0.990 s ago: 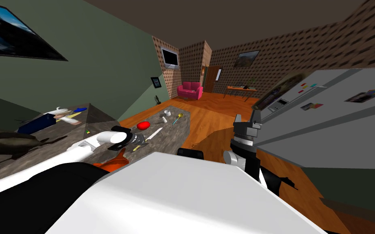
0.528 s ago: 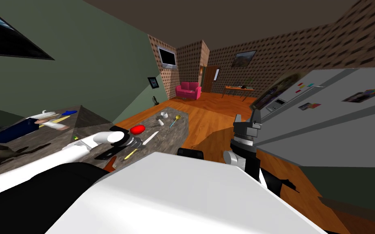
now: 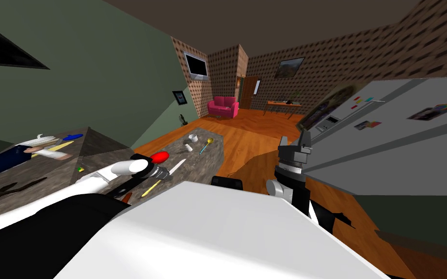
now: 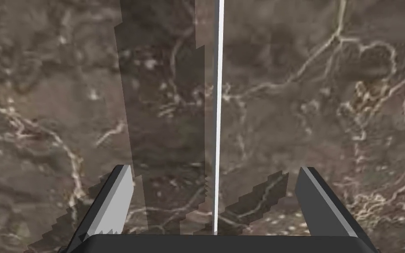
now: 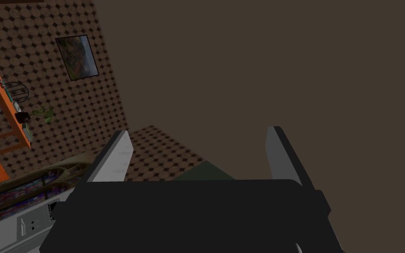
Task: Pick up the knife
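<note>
The left end effector (image 4: 215, 172) hangs close over the dark marbled worktop (image 4: 48, 110), pointing down at it. Its two fingers are spread wide: released, holding nothing. The knife (image 4: 217, 92) lies on the worktop and shows from the wrist as a thin white line running straight between the fingers, roughly centred in the gap (a sensible line-up, since closing should pinch it across its narrow width). I cannot tell whether the fingertips touch the stone. From the head, the knife sits just beside a red rounded object (image 3: 159, 156), with the left end effector at the knife's nearer end. The right end effector (image 5: 199, 138) is held up near the fridge (image 3: 402, 140), fingers likewise apart and empty — presumably parked out of the way.
</note>
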